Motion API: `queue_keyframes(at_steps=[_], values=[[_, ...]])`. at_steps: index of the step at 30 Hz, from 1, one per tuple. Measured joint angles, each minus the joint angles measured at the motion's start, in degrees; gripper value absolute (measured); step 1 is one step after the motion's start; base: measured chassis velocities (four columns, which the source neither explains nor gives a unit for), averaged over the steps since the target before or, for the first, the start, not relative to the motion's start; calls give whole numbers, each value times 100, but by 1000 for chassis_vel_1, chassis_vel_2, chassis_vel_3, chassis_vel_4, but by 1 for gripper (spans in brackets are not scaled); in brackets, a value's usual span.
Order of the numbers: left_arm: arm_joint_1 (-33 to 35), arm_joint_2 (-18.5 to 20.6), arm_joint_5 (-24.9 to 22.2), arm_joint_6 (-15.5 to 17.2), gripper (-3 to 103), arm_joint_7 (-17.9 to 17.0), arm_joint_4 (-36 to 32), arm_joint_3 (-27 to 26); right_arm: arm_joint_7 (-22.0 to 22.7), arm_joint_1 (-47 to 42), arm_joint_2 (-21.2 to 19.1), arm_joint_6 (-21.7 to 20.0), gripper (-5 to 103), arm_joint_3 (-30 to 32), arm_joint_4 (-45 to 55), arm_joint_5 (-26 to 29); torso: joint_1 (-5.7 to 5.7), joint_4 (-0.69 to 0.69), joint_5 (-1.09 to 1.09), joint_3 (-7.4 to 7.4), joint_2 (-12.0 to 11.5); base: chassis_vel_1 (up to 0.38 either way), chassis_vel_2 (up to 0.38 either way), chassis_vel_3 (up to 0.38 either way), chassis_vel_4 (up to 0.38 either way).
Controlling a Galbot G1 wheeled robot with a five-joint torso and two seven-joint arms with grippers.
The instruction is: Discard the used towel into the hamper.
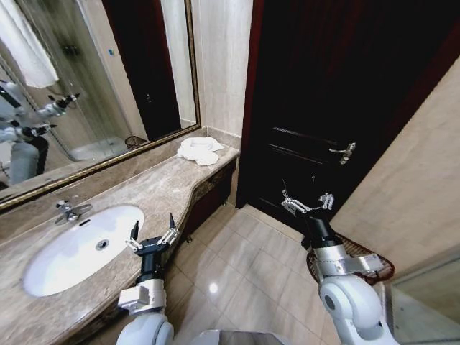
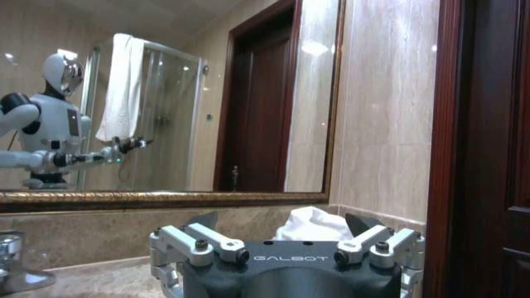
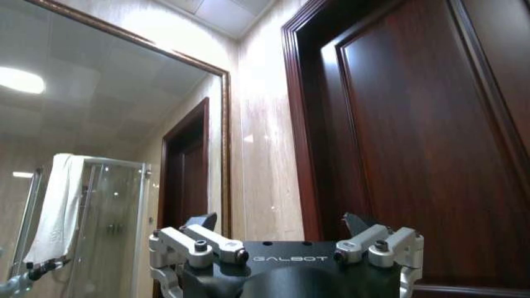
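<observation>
Both jaws stand released and empty: the towel point(image 1: 199, 150) lies crumpled at the table's point(image 1: 154, 188) far end, ahead of my left gripper point(image 1: 152, 238), farther off than my right gripper point(image 1: 307, 203), which hangs above the hamper point(image 1: 357, 260) on the floor.

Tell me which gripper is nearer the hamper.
The right gripper: it hangs open beside the hamper on the floor, while the left gripper sits by the counter.

A marble counter point(image 1: 165, 188) with a white sink point(image 1: 75, 248) fronts a framed mirror point(image 1: 86, 79) beside a dark door point(image 1: 338, 93).
</observation>
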Motion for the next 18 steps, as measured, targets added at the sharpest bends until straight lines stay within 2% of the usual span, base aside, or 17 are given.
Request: queue_keyframes(at_steps=[18], values=[[-12, 0, 21, -2, 100, 11, 65, 28, -32, 6, -35, 13, 100, 8, -8, 21, 3, 0, 1, 1, -1, -153, 151, 143, -150]])
